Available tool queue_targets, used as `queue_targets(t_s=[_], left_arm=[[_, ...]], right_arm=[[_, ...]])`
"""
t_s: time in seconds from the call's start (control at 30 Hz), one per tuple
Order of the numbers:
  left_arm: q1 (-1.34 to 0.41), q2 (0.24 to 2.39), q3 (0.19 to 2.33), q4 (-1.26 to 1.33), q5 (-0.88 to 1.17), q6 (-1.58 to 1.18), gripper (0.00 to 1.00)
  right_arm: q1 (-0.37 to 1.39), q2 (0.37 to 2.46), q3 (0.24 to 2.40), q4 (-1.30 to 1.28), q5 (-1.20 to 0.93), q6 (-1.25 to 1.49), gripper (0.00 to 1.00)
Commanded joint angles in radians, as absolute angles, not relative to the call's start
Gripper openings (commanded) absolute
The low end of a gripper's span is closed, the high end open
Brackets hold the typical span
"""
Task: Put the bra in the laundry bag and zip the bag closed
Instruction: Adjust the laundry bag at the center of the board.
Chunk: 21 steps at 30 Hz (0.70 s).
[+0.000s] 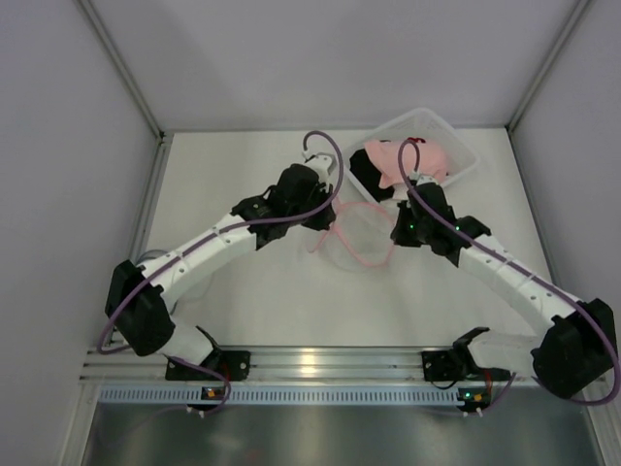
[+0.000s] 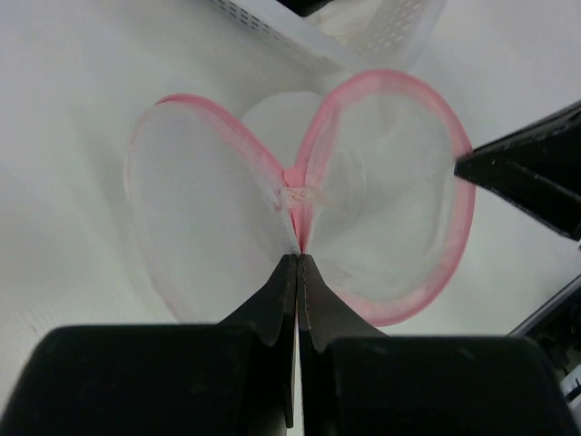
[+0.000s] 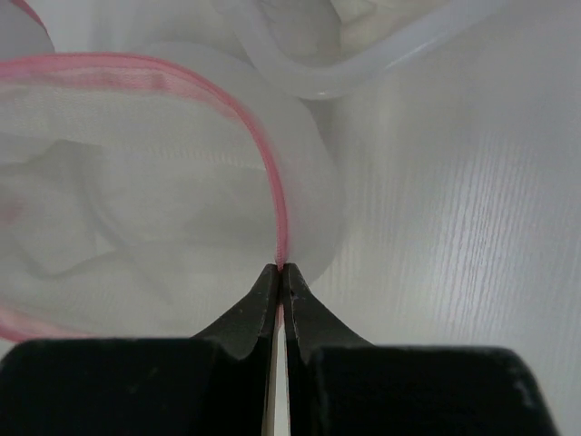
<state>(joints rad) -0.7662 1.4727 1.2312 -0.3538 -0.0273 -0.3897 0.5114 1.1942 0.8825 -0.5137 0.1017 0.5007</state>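
The laundry bag (image 1: pixel 361 239) is a white mesh pouch with a pink zip rim, held open by both grippers above the middle of the table. My left gripper (image 1: pixel 328 225) is shut on the rim at the bag's left side, where the two lobes of the bag (image 2: pixel 390 200) meet at its tips (image 2: pixel 298 259). From the other side my right gripper (image 1: pixel 398 233) is shut on the pink rim (image 3: pixel 277 209) at its tips (image 3: pixel 281 268). The bra (image 1: pixel 393 160), pink with a black part, lies in the white basket (image 1: pixel 458 136) at the back right.
The white basket's perforated wall (image 2: pixel 300 32) stands just beyond the bag, and its rim (image 3: pixel 309 84) shows in the right wrist view. White walls enclose the table on the left, back and right. The right arm's dark finger (image 2: pixel 536 173) shows in the left wrist view.
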Motion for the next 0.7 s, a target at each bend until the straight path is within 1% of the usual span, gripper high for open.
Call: queue_targets(t_s=[0.0, 0.1, 0.17, 0.23, 0.27, 0.33, 0.37, 0.4, 0.47, 0.5, 0.6, 0.67], left_arm=[[-0.764, 1.456, 1.328, -0.558, 0.037, -0.331, 0.00], [-0.762, 1.427, 1.357, -0.612, 0.011, -0.321, 0.00], [-0.762, 1.446, 1.341, -0.627, -0.023, -0.318, 0.00], [-0.758, 1.495, 1.367, -0.684, -0.040, -0.322, 0.00], [-0.758, 1.500, 1.367, -0.705, -0.044, -0.339, 0.00], [-0.755, 1.494, 1.344, -0.668, -0.069, -0.353, 0.00], [-0.749, 1.500, 1.359, -0.679, -0.060, -0.354, 0.00], [-0.735, 1.500, 1.412, -0.690, -0.057, -0.360, 0.00], [-0.732, 1.462, 1.425, -0.675, -0.089, -0.380, 0.00], [-0.724, 1.451, 1.404, -0.620, -0.098, -0.385, 0.00], [-0.700, 1.434, 1.437, -0.629, -0.084, -0.388, 0.00], [-0.698, 1.410, 1.378, -0.588, -0.141, -0.394, 0.00]], right_arm=[[0.500, 1.151, 1.026, -0.498, 0.045, 0.517, 0.00], [0.502, 1.065, 1.026, -0.451, 0.006, 0.508, 0.00], [0.500, 1.052, 1.017, -0.443, 0.009, 0.511, 0.00], [0.499, 1.065, 1.063, -0.474, -0.033, 0.523, 0.00], [0.500, 1.068, 1.051, -0.453, -0.057, 0.528, 0.00], [0.500, 1.092, 0.996, -0.410, -0.038, 0.551, 0.00], [0.491, 1.113, 0.996, -0.431, -0.040, 0.589, 0.00], [0.488, 1.146, 1.030, -0.464, -0.087, 0.591, 0.00], [0.494, 1.150, 1.013, -0.390, -0.116, 0.586, 0.00], [0.497, 1.160, 0.965, -0.326, -0.104, 0.600, 0.00], [0.489, 1.199, 1.040, -0.388, -0.124, 0.585, 0.00], [0.500, 1.197, 1.017, -0.364, -0.069, 0.569, 0.00]])
